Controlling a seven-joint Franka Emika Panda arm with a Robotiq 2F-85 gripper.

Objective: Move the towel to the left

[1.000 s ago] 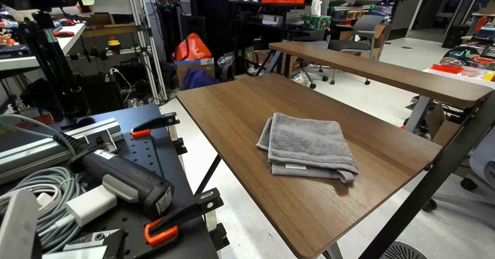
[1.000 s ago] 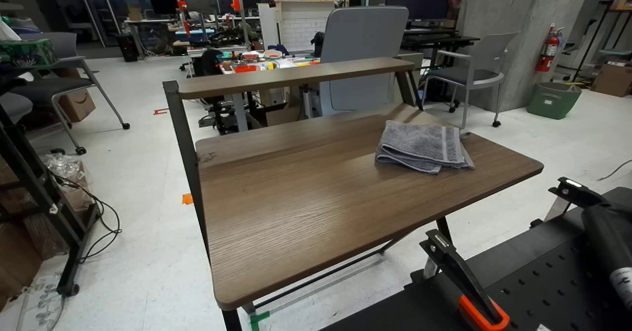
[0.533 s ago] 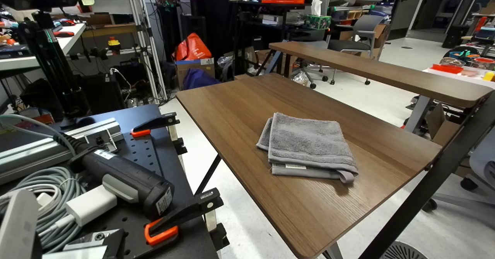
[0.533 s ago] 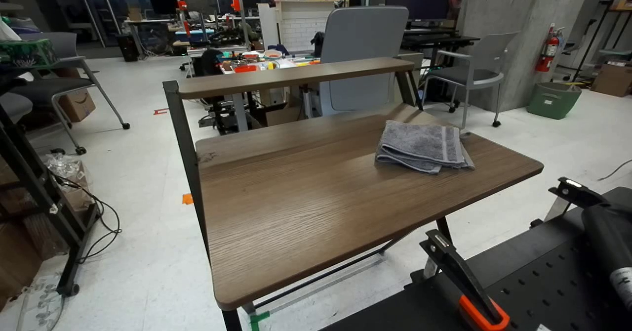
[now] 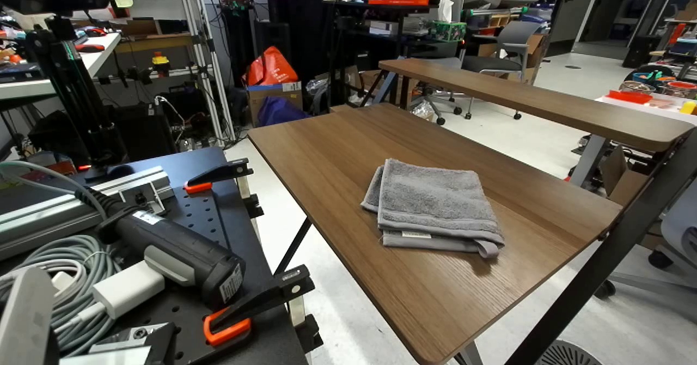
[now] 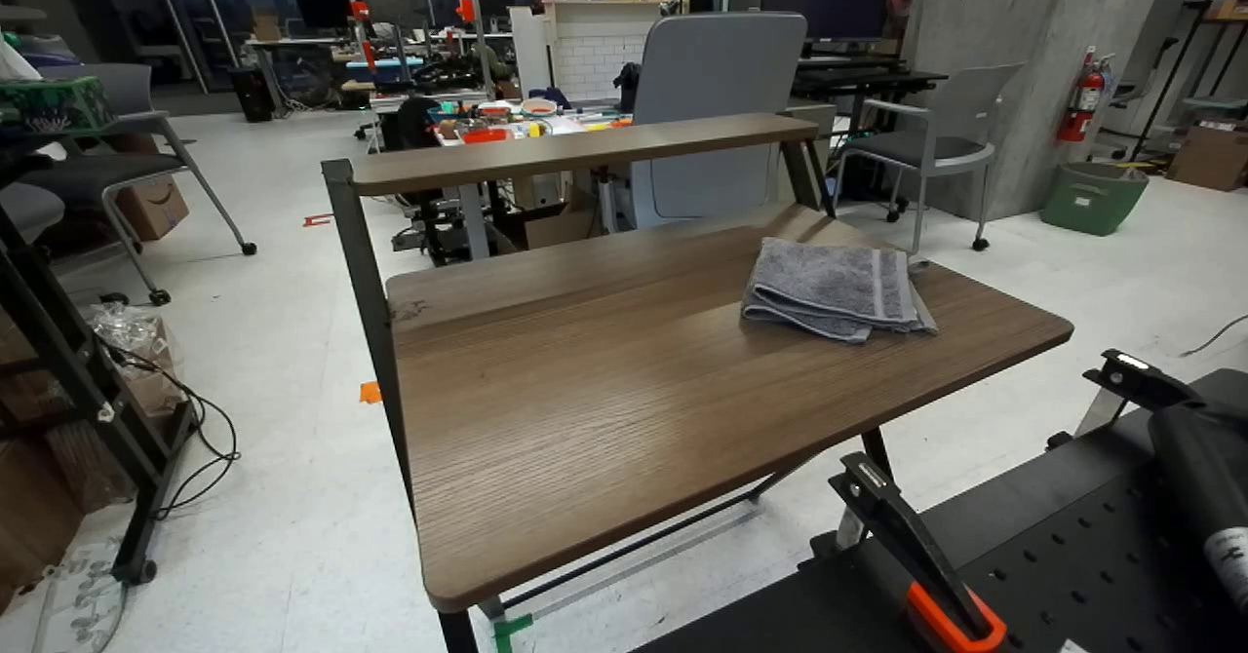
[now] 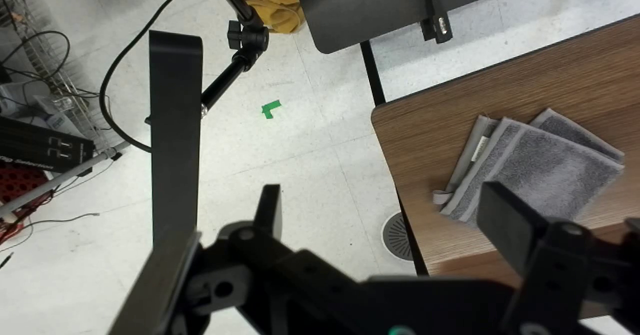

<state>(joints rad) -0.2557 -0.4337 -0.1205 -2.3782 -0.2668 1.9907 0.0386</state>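
Nothing on the surface (image 5: 326, 147) looks moved since earlier; the towel (image 5: 435, 201) lies near one end. The claw (image 7: 383, 204) is wide, empty. The towel seems light, soft: pinch its folded edge.

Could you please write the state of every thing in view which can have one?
Grey terry towel: folded, on the brown wooden table.
Black two-fingered tool: open, holding nothing.
Thin grey cable: coiled.
Green patterned tissue box: open, white tissue sticking out.
Two black and orange clamps: cannot tell whether tight.
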